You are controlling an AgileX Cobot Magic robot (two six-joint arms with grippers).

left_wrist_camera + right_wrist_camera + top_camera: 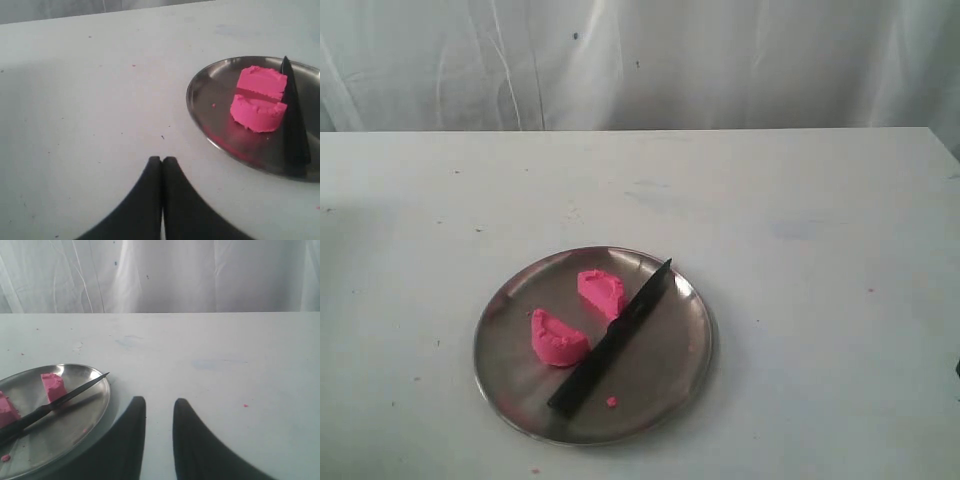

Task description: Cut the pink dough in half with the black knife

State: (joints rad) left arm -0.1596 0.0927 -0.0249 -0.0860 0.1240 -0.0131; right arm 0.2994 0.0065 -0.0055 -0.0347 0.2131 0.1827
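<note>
The pink dough lies in two half-moon pieces, one [558,338] near the front and one [601,291] behind it, on a round steel plate [670,380]. The black knife [612,342] rests slantwise on the plate beside both pieces, its tip over the far rim. Nothing holds it. In the left wrist view my left gripper [162,160] is shut and empty over bare table, short of the plate [210,90], the dough [256,114] and the knife [294,125]. My right gripper [159,401] is mostly shut and empty, just beside the plate [95,405] and the knife [55,402].
A tiny pink crumb [611,401] sits on the plate near the knife's handle end. The white table [800,260] runs back to a white curtain [640,60]. A few pink specks dot the table.
</note>
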